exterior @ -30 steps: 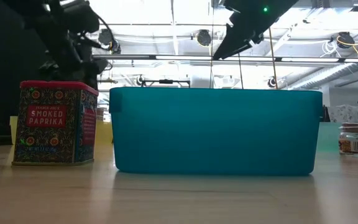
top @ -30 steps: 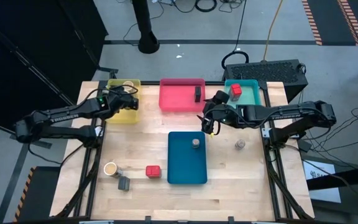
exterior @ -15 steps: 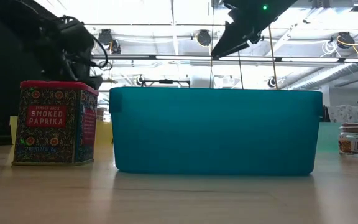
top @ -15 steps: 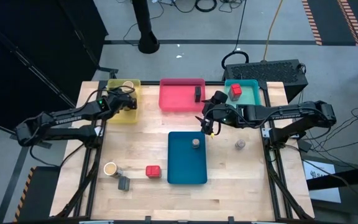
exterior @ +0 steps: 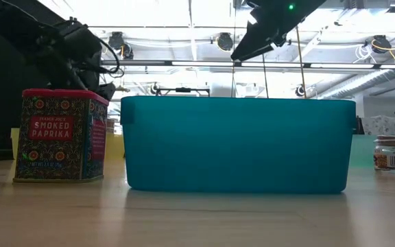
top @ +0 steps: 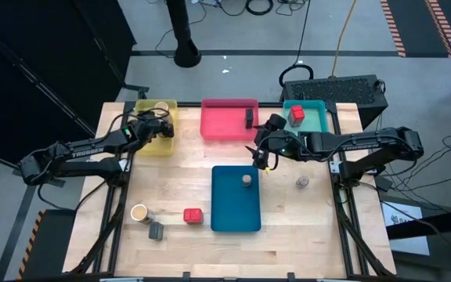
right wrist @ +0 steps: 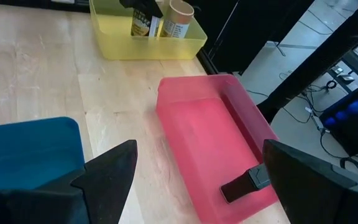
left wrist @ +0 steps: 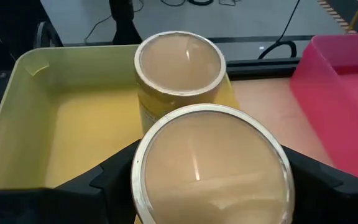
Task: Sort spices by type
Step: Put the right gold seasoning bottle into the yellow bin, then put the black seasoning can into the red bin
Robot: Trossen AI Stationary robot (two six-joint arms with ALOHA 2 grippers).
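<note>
The left claw (top: pixel 161 127) is over the yellow tray (top: pixel 144 144) at the far left of the table (top: pixel 178 180), its fingers closed around a tan cylindrical jar (left wrist: pixel 211 167). A second tan jar (left wrist: pixel 179 67) stands upright in the same tray just beyond the held one; whether the two touch cannot be told.

The right claw (top: pixel 260 153) hangs with its fingers spread wide and nothing between them, above the table between the pink tray (top: pixel 224 130) and the blue tray (top: pixel 235 211). A dark box (right wrist: pixel 246 183) lies in the pink tray's corner. A red box (top: pixel 297 114) sits in the teal tray (top: pixel 315 122). A small grey round jar (top: pixel 246 179) stands in the blue tray, and another (top: pixel 302 182) stands on the bare table to its right.

Near the front left, a third tan jar (top: pixel 138 212), a dark grey box (top: pixel 156 231) and a red smoked paprika tin (exterior: pixel 60 136) stand on the table, the tin just beside the blue tray.
</note>
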